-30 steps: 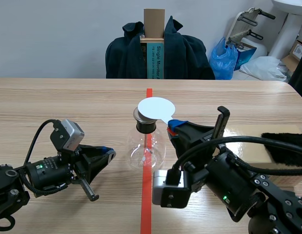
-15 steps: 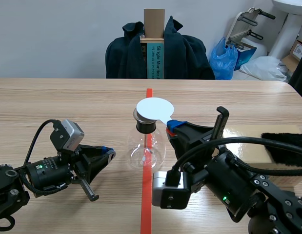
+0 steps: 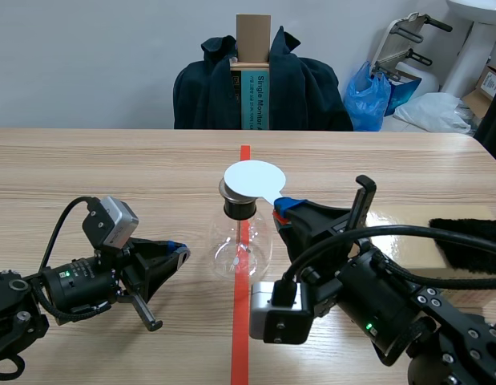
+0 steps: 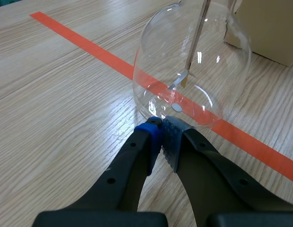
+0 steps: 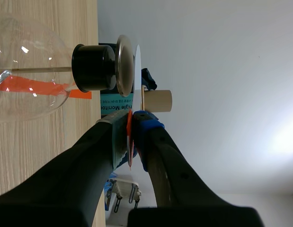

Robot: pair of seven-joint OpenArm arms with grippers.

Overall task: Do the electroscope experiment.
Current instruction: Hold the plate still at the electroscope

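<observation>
1. Pinches the edge of a thin white disc (image 5: 137, 71) between the right jaws, grey pad (image 5: 119, 130) on one side, blue pad (image 5: 147, 124) on the other.
2. Holds the disc edge-on, just beside the metal cap (image 5: 123, 64) of the glass flask (image 5: 23, 94).
3. Shows a black stopper (image 5: 92, 67) next to that cap, in the neck of the flask, which stands on the wooden surface (image 5: 51, 165).

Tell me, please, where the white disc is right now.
In the scene view, the white disc is at the middle of the table, directly over the metal top of the glass flask, its edge pinched by the right gripper.
</observation>
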